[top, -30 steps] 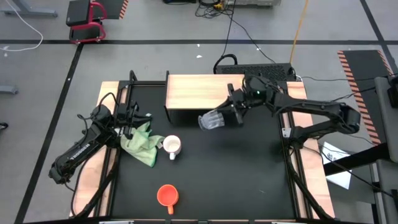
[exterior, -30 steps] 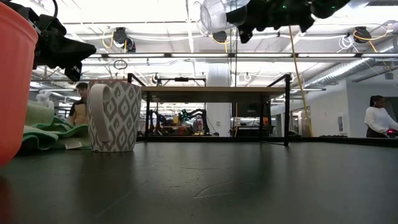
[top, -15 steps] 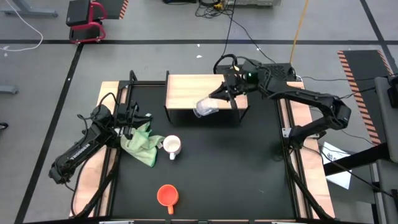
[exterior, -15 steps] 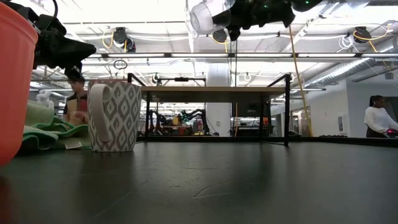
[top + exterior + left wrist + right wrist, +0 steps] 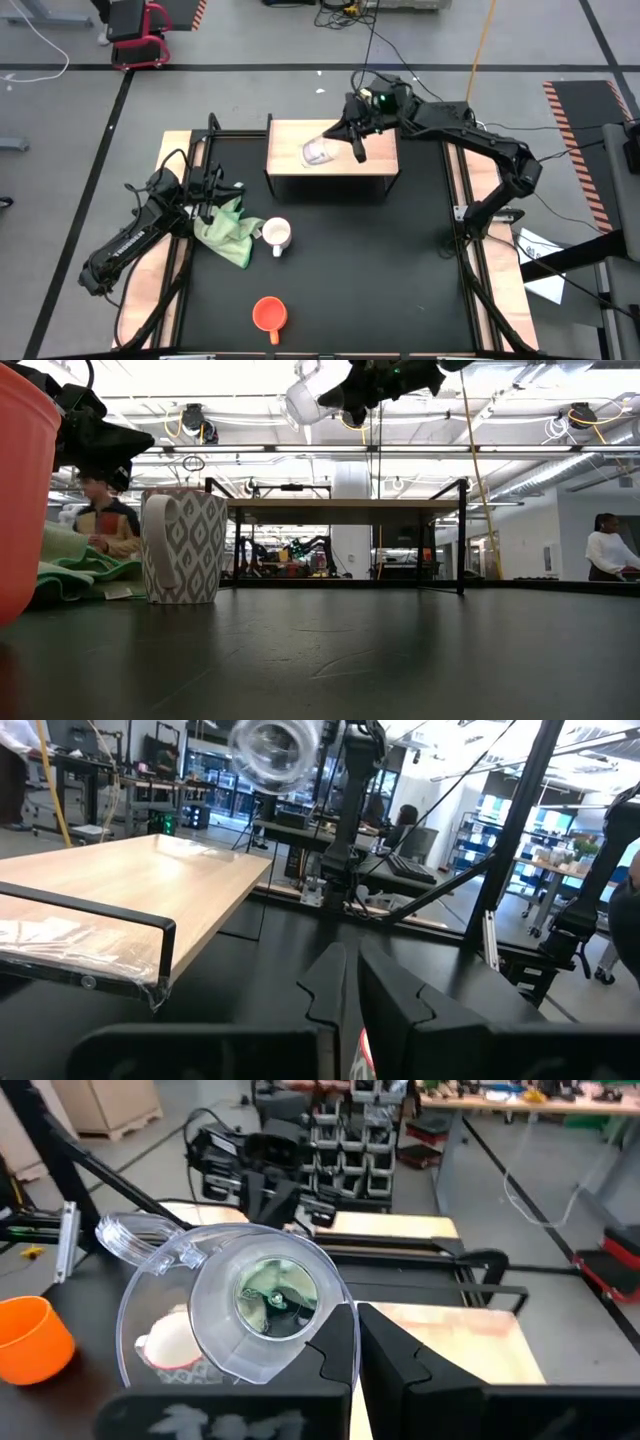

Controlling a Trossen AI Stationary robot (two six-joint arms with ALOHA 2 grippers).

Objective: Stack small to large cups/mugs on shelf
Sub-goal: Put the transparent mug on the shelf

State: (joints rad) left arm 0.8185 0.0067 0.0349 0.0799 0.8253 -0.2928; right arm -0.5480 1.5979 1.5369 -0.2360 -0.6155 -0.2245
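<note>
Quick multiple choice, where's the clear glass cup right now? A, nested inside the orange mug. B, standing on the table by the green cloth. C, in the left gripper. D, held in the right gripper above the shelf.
D: the right gripper holds the glass cup in the air over the shelf.

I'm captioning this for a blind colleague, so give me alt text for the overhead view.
From above, the right gripper holds a clear glass cup tilted over the wooden shelf at the table's far edge. The left gripper rests at the table's left side by a green cloth; a white mug and an orange mug stand on the black tabletop.
</note>
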